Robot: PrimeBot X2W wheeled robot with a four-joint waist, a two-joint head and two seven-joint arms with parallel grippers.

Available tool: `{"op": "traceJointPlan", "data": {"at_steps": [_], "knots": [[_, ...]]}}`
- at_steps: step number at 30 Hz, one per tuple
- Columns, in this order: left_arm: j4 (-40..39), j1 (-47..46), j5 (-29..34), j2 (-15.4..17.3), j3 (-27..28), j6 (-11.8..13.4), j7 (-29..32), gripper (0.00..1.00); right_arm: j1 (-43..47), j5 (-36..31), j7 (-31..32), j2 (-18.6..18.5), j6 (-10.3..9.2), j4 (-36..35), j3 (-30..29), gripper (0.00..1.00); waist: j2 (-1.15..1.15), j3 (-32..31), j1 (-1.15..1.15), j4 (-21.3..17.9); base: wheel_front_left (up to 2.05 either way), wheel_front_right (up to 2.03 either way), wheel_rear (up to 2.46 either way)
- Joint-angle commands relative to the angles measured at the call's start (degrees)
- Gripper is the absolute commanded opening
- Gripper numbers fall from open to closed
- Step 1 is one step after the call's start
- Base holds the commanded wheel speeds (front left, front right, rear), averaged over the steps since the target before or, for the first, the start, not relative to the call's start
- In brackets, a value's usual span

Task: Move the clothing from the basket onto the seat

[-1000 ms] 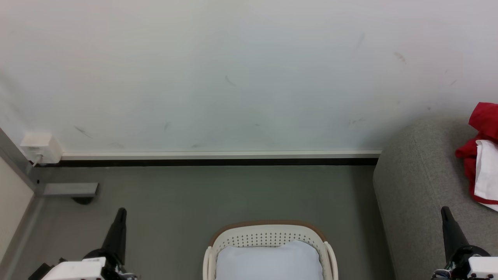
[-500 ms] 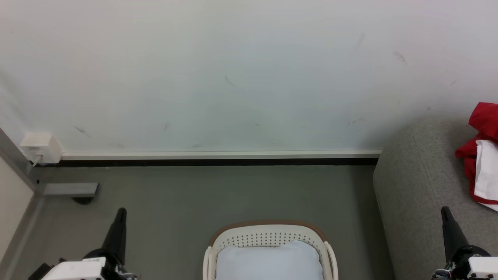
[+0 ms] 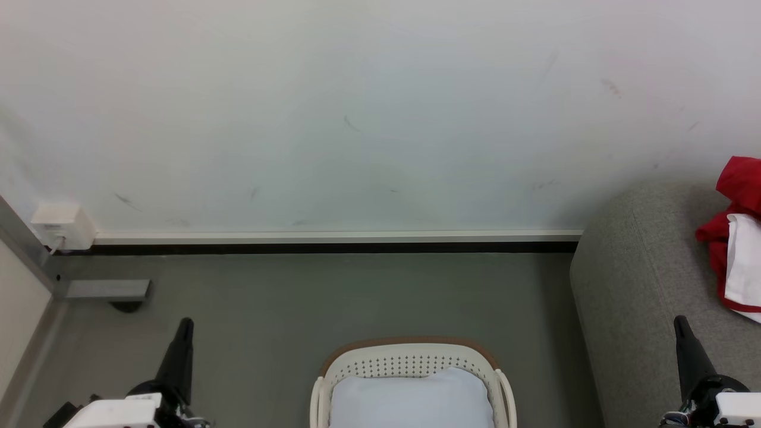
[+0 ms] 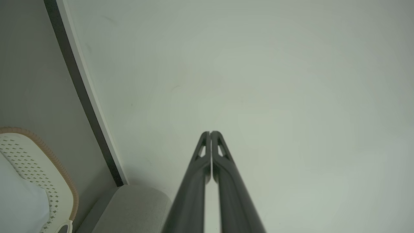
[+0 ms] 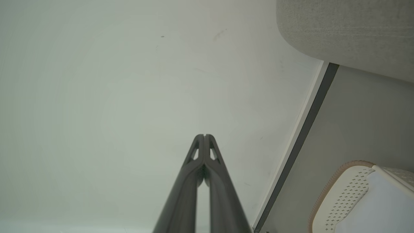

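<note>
Two pincers are seen from the head. The left pincer (image 3: 186, 321) is low on the left, over the floor (image 3: 297, 297). The right pincer (image 3: 679, 320) is low on the right, in front of the seat (image 3: 636, 279). Between them the basket (image 3: 410, 343) is set on the floor, and a pale blue pad (image 3: 410, 398) is seen in it. The clothing (image 3: 737, 238) is heaped on the seat, red and white, running up and down the right edge, which cuts it off.

From the left wrist, the left pincer is seen pressed together and pointed at the wall (image 4: 275, 81). The basket, pad and a seat corner are shown low on the left.

From the right wrist, the right pincer is also pressed together. The seat is shown at the top right, the basket and pad low on the right.
</note>
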Motion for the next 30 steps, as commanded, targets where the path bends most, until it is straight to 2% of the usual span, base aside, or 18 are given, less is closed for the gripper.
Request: {"op": "traceJointPlan", "data": {"at_steps": [1, 30], "knots": [[-0.18, -0.49, -0.80, 0.15, 0.06, -0.23, 0.21, 0.00, -0.68, 0.06, 0.17, -0.44, -0.13, -0.29, -0.20, 0.00, 0.00, 0.00, 0.00, 0.00, 0.00, 0.00, 0.00], [-0.18, -0.50, -0.80, 0.15, 0.06, -0.23, 0.20, 0.00, -0.68, 0.06, 0.17, -0.44, -0.13, -0.29, -0.20, 0.00, 0.00, 0.00, 0.00, 0.00, 0.00, 0.00, 0.00]]}}
